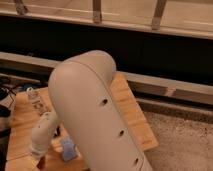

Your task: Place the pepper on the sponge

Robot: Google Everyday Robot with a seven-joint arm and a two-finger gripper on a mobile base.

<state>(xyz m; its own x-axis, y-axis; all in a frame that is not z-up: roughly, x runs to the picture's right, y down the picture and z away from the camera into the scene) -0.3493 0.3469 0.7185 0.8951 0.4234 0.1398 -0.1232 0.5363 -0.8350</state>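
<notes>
Most of the table (134, 112) is hiding behind the arm (95, 110). The gripper (39, 149) is hanging lower left, open or closed I cannot tell, just beside the sponge (68, 149), which is lying lengthwise away from the camera. The pepper is hiding somewhere. A bottle (34, 99) is standing farther back.

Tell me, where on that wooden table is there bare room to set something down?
On the table, bare wood shows along the right strip beyond the arm, and by the left edge in front of the bottle. Front left is crowded: the tool hangs close beside the sponge. The arm hides the middle.
</notes>
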